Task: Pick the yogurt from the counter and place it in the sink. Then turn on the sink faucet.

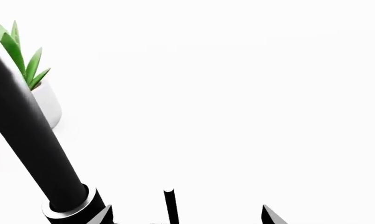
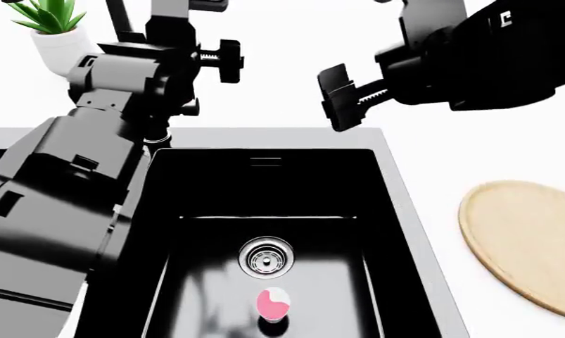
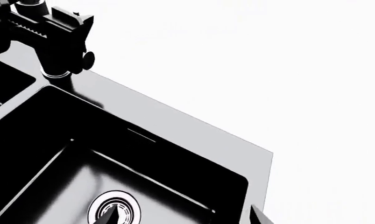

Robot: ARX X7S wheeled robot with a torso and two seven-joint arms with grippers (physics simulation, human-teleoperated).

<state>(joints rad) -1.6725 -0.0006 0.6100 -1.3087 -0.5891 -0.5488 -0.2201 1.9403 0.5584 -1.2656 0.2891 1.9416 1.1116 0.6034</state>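
- Lying in the sink point(image 2: 395, 211) basin just beside the drain point(image 2: 265, 257), the yogurt point(image 2: 273, 303) marks placement as done
- Left gripper point(image 2: 202, 77) beside the sink faucet point(image 1: 31, 140), presumably to work its lever; finger spread indeterminable
- Right gripper point(image 2: 343, 98) empty, fingers parted, raised over the counter point(image 2: 433, 155)

No text, brand, number or sign can be read in any of the three views. The only mark that hints at lettering is a small white shape on the black housing of the right arm point(image 2: 504, 20) in the head view, cut off at the frame's edge and too small to make out. The yogurt point(image 2: 273, 303) lying in the sink point(image 2: 404, 204) shows only pink and white patches, with no legible label on it.
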